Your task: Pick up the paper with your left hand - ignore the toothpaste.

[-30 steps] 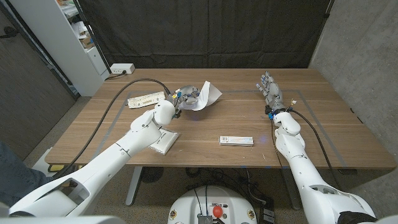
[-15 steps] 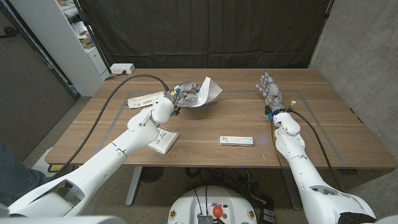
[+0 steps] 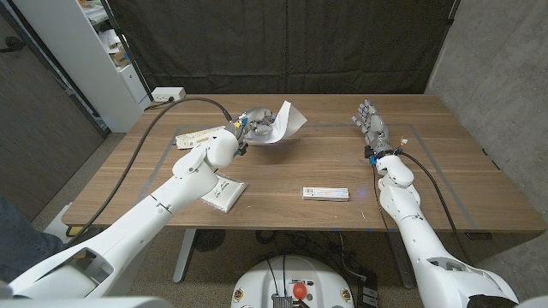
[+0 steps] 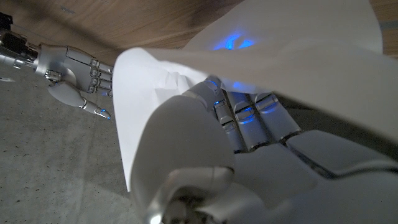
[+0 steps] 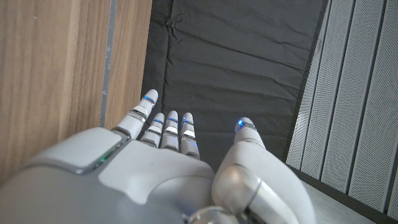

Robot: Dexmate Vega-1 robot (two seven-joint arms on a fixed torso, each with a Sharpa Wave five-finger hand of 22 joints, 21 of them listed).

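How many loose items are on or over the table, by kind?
Paper sheet: 1, gripped by the left hand
Long flat boxes: 2, one mid-table, one near the far left edge
White packet: 1, beside the left forearm
Total: 4
The right hand holds nothing.

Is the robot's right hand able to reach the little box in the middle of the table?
Probably yes. The right hand is open and holds nothing, and bare table lies between it and the box; nothing stands in the way.
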